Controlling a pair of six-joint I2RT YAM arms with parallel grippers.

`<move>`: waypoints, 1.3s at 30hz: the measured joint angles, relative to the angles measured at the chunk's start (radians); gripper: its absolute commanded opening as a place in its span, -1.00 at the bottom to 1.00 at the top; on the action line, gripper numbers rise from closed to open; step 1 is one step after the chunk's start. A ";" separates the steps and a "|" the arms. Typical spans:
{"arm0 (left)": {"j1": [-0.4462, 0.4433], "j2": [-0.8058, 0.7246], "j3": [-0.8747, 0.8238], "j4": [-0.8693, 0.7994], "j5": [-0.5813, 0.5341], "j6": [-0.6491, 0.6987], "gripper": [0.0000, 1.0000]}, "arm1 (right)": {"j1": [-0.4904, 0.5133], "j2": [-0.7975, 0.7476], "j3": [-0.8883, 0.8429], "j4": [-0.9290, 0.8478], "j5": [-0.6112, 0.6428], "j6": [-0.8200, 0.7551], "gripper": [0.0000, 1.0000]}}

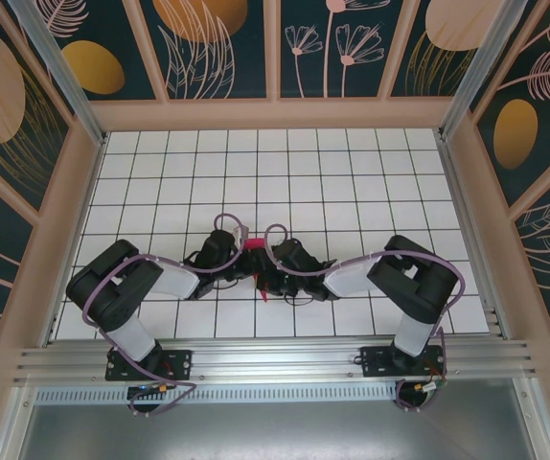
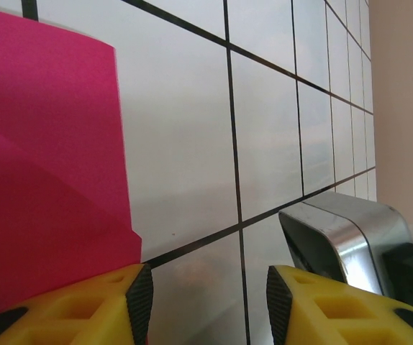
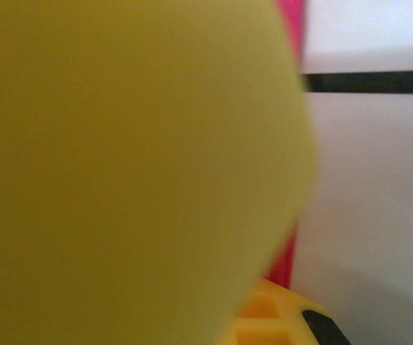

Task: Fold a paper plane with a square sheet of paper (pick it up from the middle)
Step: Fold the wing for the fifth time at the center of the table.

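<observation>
The square sheet of paper (image 1: 255, 251) is a folded magenta-pink shape between the two arms at the table's near middle. A small corner of it pokes out below. In the left wrist view the paper (image 2: 41, 158) shows layered folds at the left. My left gripper (image 2: 210, 305) is open beside it with bare tile between its pads; its left finger (image 2: 84, 309) lies against the paper's lower edge. My right gripper (image 1: 267, 278) is shut, and a pink strip of paper (image 3: 284, 262) runs into its yellow finger (image 3: 275, 320). A blurred yellow finger close to the lens hides the rest.
The white tiled table (image 1: 352, 172) stretches back to patterned walls (image 1: 275, 48). A metal rail (image 1: 275, 364) carries both arm bases at the near edge. A grey metal-edged part of the other arm (image 2: 343, 237) sits close to my left gripper's right finger.
</observation>
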 measured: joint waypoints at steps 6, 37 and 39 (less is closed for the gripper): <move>-0.003 0.000 0.006 -0.015 0.005 -0.003 -0.04 | 0.012 -0.013 -0.064 0.091 0.002 0.023 -1.00; -0.008 0.004 0.021 -0.047 0.014 -0.039 -0.09 | 0.112 -0.161 -0.143 -0.076 -0.058 -0.016 -1.00; -0.008 0.004 0.021 -0.047 0.014 -0.041 -0.08 | 0.110 -0.183 -0.142 -0.095 -0.058 -0.021 -1.00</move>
